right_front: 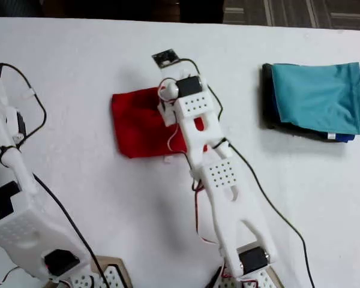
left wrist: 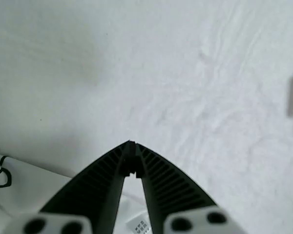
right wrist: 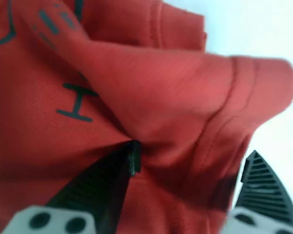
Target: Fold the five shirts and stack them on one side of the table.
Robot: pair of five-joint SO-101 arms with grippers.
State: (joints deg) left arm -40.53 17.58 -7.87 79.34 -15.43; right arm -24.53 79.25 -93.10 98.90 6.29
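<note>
Closest to your right wrist camera is the right tool [right wrist: 193, 163]. Its two black ribbed fingers [right wrist: 112, 180] stand wide apart, and a raised fold of the red shirt [right wrist: 88, 97] bulges up between them. One fingertip presses into the cloth at the foot of that fold. The other stands just beside the shirt's stitched hem, with the white desk [right_front: 78, 72] showing past it. The jaws are spread around the fold, not pinched on it. Dark print runs across the flatter part of the red shirt, beyond the fold.

From above, your right arm [right_front: 219, 174] stretches over the desk with its wrist above the red shirt's right-hand edge. The shirt lies as a rough rectangle, most of it spread out to the left of that wrist.

Well apart from the red shirt, to its right, sits the stack [right_front: 318, 99] of folded shirts. A teal shirt [right_front: 324, 90] is on top, with dark shirts [right_front: 269, 108] showing under it along the edge that faces the red shirt.

Your left arm [right_front: 18, 210] stands far to the left of the red shirt. The left tool [left wrist: 131, 148] has its jaws closed tip to tip, with nothing between them and bare desk beneath.
</note>
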